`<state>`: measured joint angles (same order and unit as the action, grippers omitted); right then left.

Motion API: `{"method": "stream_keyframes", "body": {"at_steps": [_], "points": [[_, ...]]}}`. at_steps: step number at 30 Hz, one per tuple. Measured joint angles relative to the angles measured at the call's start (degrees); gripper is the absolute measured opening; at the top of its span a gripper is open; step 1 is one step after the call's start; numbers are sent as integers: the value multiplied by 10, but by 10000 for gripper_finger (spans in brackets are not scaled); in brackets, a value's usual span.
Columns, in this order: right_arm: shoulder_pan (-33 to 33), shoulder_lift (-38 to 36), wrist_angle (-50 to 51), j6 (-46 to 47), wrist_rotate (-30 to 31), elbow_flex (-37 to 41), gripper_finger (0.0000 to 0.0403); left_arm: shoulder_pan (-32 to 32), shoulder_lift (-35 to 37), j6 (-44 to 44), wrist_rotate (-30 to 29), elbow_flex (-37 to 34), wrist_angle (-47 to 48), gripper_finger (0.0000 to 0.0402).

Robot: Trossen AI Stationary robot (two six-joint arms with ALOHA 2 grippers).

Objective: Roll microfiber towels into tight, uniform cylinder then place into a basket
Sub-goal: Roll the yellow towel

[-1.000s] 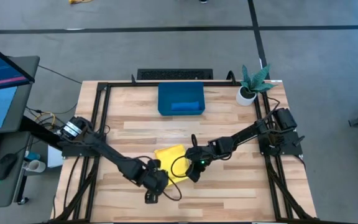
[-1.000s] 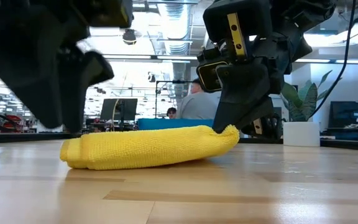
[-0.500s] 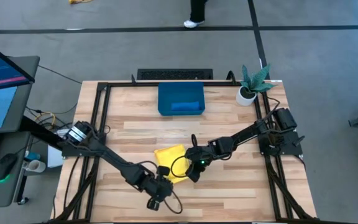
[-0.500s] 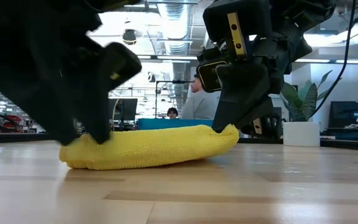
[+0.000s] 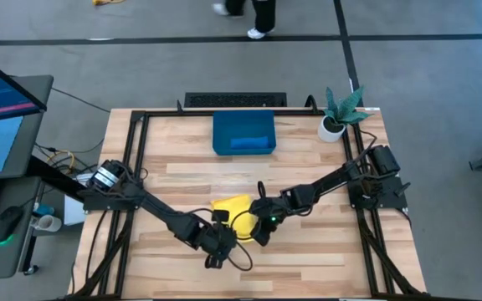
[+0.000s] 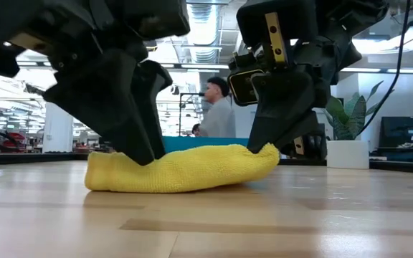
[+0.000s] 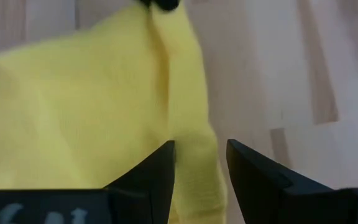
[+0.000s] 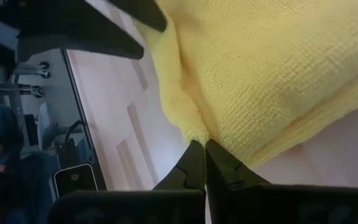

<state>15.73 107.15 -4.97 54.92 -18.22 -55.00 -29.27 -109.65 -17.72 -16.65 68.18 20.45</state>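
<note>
Meanwhile the right gripper [image 5: 258, 232] pinches the yellow towel [image 5: 233, 209] (left gripper [image 5: 222, 245] straddles its edge, parted).

Even, bright indoor light w/ no hard shadows in the overhead view; the wooden tabletop [image 5: 308, 159] looks evenly lit, arms cast only faint soft shade. In the table-level view, ceiling strip lights and bright windows behind backlight the arms, so both read as near-black shapes w/ little detail. The yellow towel [image 6: 185, 168] is sharp and well lit; the tabletop close to the lens is soft, w/ a pale sheen. The person [image 6: 221, 115] in the background is slightly blurred. Left wrist view: soft overall, towel fabric smeared, dark fingers [image 7: 157, 171] out of focus. Right wrist view: crisp towel weave, background blurry, room edge dim.
</note>
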Motion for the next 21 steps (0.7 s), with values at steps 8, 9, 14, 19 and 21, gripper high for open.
{"method": "stream_keyframes", "body": {"at_steps": [8,9,14,19,21], "points": [[1,0,-2,1,-3,0,15,27,-11,-40,19,-9,44,138],[1,0,-2,1,-4,0,15,31,-11,-44,21,-11,45,138],[1,0,-3,1,-11,0,21,44,-9,-55,51,-21,39,138],[0,0,-3,1,-12,0,20,35,10,-54,40,-25,46,138],[1,0,-2,1,-14,0,18,24,25,-49,39,-25,45,138]]}}
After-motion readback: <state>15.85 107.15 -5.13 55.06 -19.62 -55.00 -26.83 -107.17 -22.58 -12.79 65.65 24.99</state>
